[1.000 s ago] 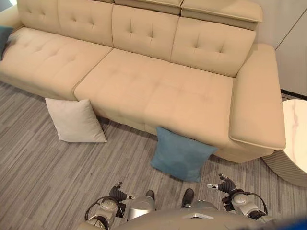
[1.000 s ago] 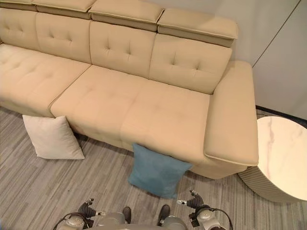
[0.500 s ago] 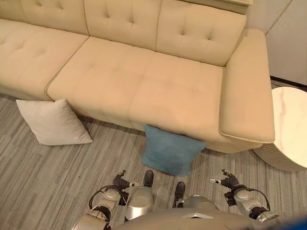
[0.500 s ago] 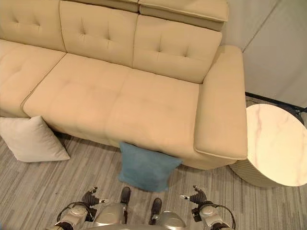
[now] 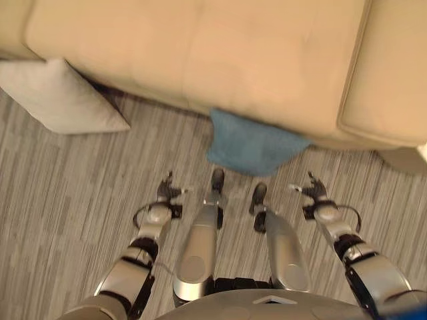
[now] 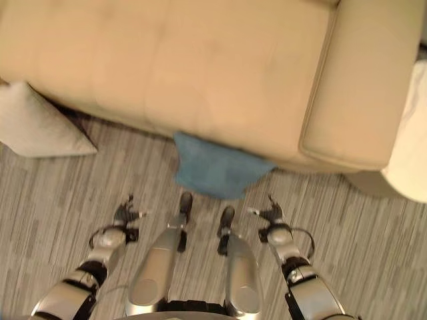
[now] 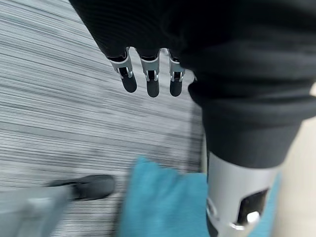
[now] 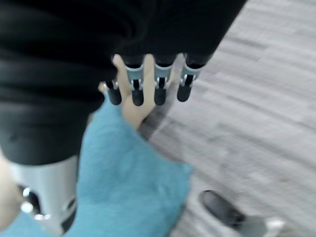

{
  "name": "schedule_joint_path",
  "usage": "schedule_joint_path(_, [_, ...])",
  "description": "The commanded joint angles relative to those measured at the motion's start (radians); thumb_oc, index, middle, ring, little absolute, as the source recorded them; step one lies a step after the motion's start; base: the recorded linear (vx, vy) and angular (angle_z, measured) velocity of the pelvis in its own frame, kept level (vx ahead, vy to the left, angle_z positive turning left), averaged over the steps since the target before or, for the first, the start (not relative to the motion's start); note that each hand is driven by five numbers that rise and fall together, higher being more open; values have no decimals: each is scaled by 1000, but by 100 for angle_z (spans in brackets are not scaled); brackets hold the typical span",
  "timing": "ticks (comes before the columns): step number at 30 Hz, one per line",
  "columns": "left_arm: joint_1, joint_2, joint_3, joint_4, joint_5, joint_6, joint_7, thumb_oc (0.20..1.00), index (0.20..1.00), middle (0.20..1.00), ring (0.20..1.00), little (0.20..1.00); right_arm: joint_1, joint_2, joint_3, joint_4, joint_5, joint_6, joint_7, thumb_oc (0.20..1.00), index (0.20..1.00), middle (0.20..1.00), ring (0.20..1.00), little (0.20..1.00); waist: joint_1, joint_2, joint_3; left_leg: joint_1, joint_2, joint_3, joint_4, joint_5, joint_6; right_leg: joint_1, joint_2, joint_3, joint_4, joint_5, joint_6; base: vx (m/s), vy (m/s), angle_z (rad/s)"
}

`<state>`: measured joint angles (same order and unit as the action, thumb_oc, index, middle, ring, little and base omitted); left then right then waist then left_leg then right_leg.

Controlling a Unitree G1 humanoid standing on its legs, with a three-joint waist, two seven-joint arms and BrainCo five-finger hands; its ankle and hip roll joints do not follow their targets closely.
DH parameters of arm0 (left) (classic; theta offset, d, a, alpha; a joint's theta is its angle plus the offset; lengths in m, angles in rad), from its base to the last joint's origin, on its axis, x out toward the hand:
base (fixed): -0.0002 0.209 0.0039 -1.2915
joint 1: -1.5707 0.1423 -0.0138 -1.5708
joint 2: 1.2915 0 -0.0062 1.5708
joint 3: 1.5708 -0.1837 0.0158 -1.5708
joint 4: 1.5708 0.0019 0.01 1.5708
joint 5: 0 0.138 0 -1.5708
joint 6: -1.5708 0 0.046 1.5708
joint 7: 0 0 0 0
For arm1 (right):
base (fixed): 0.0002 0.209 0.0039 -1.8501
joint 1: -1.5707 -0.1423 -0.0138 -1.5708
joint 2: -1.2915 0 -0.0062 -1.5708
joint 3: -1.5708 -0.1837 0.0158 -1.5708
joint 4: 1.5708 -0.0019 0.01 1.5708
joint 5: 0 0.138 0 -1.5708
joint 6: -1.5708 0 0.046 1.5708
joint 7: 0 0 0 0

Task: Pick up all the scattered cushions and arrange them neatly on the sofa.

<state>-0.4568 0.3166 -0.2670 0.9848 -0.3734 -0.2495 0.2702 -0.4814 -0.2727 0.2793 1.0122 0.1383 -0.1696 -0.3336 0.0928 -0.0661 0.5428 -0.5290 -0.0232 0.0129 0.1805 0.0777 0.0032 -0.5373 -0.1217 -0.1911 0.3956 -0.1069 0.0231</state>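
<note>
Both arms are silver-grey shells broken by black bands at the joints: the left arm [image 5: 127, 270] and the right arm [image 5: 365, 265]. The left robot hand [image 5: 165, 195] and right robot hand [image 5: 312, 191] wear dark ribbed covers [image 7: 237, 74] over back and wrist. The fingers [image 7: 149, 69] are silver with rounded dark tips, and the thumb [image 7: 237, 197] is a smooth silver shell.

Head eyes look down on, wrists close to, seemingly the same blue cushion [image 5: 253, 147].
</note>
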Motion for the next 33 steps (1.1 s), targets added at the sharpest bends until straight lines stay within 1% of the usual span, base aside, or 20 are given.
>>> schedule_joint_path(1, [53, -17, -12, -11, -24, -64, 96, 1000, 1000, 1000, 1000, 1000, 95, -19, -2, -78, 63, -63, -134, 1000, 1000, 1000, 1000, 1000, -25, 9, -149, -79, 27, -21, 151, -170, -27, 2, -48, 1, -129, 93, 87, -94, 59, 2])
schedule_joint_path(4, [-17, -14, -35, -33, -32, -69, 116, 1000, 1000, 1000, 1000, 1000, 35, -23, -18, -102, 74, -85, -187, 1000, 1000, 1000, 1000, 1000, -43, 20, -140, -173, 26, -24, 183, -174, -25, -97, -57, 13, -93, 89, 87, -75, 58, 3])
schedule_joint_path(5, [-79, -9, -51, -39, -32, -77, 138, 1000, 1000, 1000, 1000, 1000, -13, -26, -21, -109, 82, -99, -221, 1000, 1000, 1000, 1000, 1000, -55, 28, -136, -238, 22, -23, 204, -174, -23, -164, -62, 23, -70, 88, 87, -98, 76, -2])
schedule_joint_path(7, [-146, -18, -69, -61, -18, -80, 174, 1000, 1000, 1000, 1000, 1000, -64, -30, -24, -132, 84, -114, -273, 1000, 1000, 1000, 1000, 1000, -71, 37, -131, -308, 18, -22, 216, -172, -20, -246, -68, 39, -46, 85, 88, -84, 104, -8])
schedule_joint_path(9, [-186, -19, -79, -67, -1, -78, 198, 1000, 1000, 1000, 1000, 1000, -94, -36, -29, -152, 73, -120, -308, 1000, 1000, 1000, 1000, 1000, -83, 42, -128, -354, 15, -18, 224, -174, -17, -298, -73, 51, -31, 84, 90, -37, 77, -7])
schedule_joint_path(10, [-186, -19, -79, -67, -1, -78, 198, 1000, 1000, 1000, 1000, 1000, -94, -36, -29, -152, 73, -120, -308, 1000, 1000, 1000, 1000, 1000, -83, 42, -128, -354, 15, -18, 224, -174, -17, -298, -73, 51, -31, 84, 90, -27, 60, -9])
schedule_joint_path(11, [-235, -20, -86, -67, 13, -74, 226, 1000, 1000, 1000, 1000, 1000, -122, -41, -43, -168, 68, -132, -347, 1000, 1000, 1000, 1000, 1000, -95, 46, -125, -408, 11, -15, 222, -174, -13, -359, -76, 66, -26, 88, 94, -19, 44, -10])
schedule_joint_path(13, [-249, -19, -86, -67, 15, -75, 235, 1000, 1000, 1000, 1000, 1000, -129, -43, -51, -175, 72, -135, -357, 1000, 1000, 1000, 1000, 1000, -98, 47, -130, -427, 9, -15, 219, -173, -12, -383, -78, 72, -24, 89, 95, -10, 41, -3])
schedule_joint_path(15, [-294, -20, -92, -72, 12, -75, 246, 1000, 1000, 1000, 1000, 1000, -160, -56, -77, -176, 105, -155, -376, 1000, 1000, 1000, 1000, 1000, -107, 59, -134, -475, 2, -15, 211, -167, -10, -440, -82, 82, -16, 90, 98, 5, 52, 1])
schedule_joint_path(18, [-355, -2, -99, -84, 23, -72, 276, 1000, 1000, 1000, 1000, 1000, -208, -82, -91, -176, 127, -168, -388, 1000, 1000, 1000, 1000, 1000, -113, 70, -134, -539, -3, -19, 209, -165, -6, -517, -86, 92, 2, 86, 101, 9, 27, -2])
schedule_joint_path(22, [-396, -1, -105, -73, 19, -66, 292, 1000, 1000, 1000, 1000, 1000, -241, -97, -89, -164, 147, -173, -386, 1000, 1000, 1000, 1000, 1000, -115, 74, -138, -597, -4, -25, 221, -164, -2, -582, -87, 103, 28, 83, 102, 13, -3, 2])
schedule_joint_path(25, [-472, 15, -115, -25, 12, -58, 304, 1000, 1000, 1000, 1000, 1000, -313, -111, -71, -121, 194, -182, -368, 1000, 1000, 1000, 1000, 1000, -119, 71, -139, -649, -2, -34, 232, -162, -2, -634, -84, 108, 45, 82, 103, 26, -10, 4])
schedule_joint_path(29, [-586, 14, -121, 62, 8, -23, 349, 1000, 1000, 1000, 1000, 1000, -428, -113, -14, -107, 229, -179, -352, 1000, 1000, 1000, 1000, 1000, -117, 59, -130, -724, -1, -47, 265, -158, 4, -707, -75, 111, 78, 87, 106, 0, 0, 0])
schedule_joint_path(33, [-642, 10, -139, 94, -10, -21, 334, 1000, 1000, 1000, 1000, 1000, -483, -110, 21, -103, 233, -176, -337, 1000, 1000, 1000, 1000, 1000, -121, 47, -126, -747, -2, -55, 275, -156, 7, -728, -66, 112, 84, 89, 106, 0, 0, 0])
